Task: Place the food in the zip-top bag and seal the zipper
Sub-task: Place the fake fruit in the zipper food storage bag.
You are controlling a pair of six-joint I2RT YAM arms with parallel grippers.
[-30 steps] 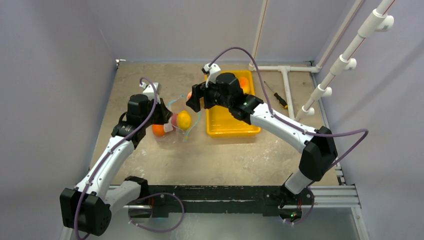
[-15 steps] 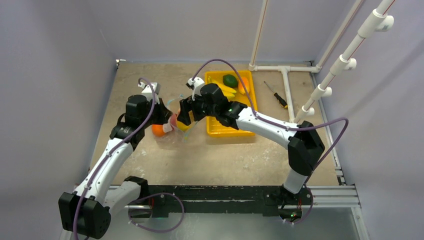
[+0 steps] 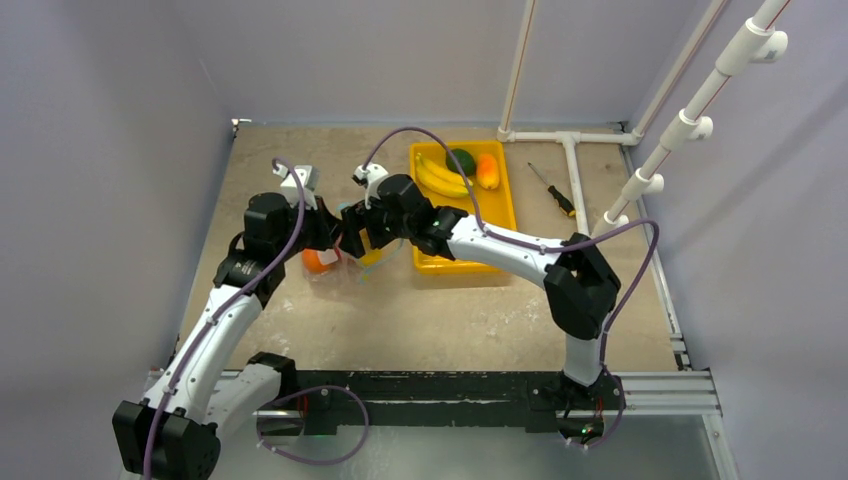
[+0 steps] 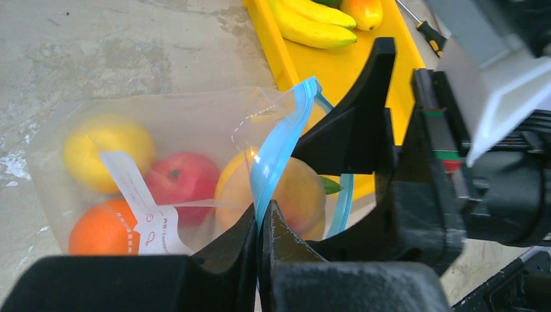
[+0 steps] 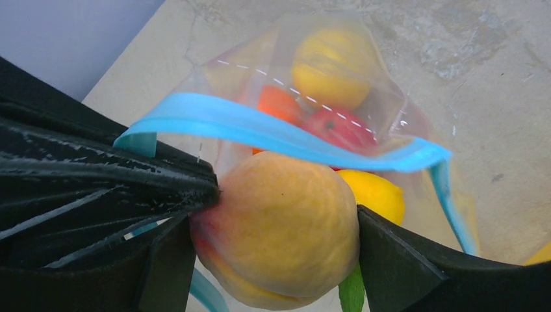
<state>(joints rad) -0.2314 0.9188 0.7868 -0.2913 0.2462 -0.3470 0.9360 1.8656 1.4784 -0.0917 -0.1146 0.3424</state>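
We start with the left gripper [image 4: 261,224]. Its jaws are pressed tight together, pinching the teal-blue zipper [image 4: 281,143] of the zip-top bag [image 4: 195,120] and holding that edge of the mouth up off the table [image 4: 97,52].

And there's the right gripper [image 5: 287,207], jaws spread wide around a peach [image 5: 279,234], one finger on each side of the fruit, right at the bag's open mouth. From the right wrist view we see one run of the zipper curving just behind the peach and another dipping below it, so the fruit sits between the two lips as far as we can tell.

Through the clear plastic we count what's inside. There's a lemon [image 4: 107,146] at the far end, a red apple [image 4: 182,182] beside it and an orange [image 4: 104,227] touching the apple. The right wrist camera also gives us a second lemon [image 5: 375,192], tucked just under the strip. A white printed label [image 4: 140,201] shows on the bag's side.

From above, we find the bag lying just left of the yellow tray [image 3: 465,262], with both grippers meeting over it. The tray's far end holds bananas [image 3: 438,178], a dark green avocado [image 3: 461,160] and a mango [image 3: 488,170], side by side. A screwdriver [image 3: 553,192] lies on the table to the right of the tray.
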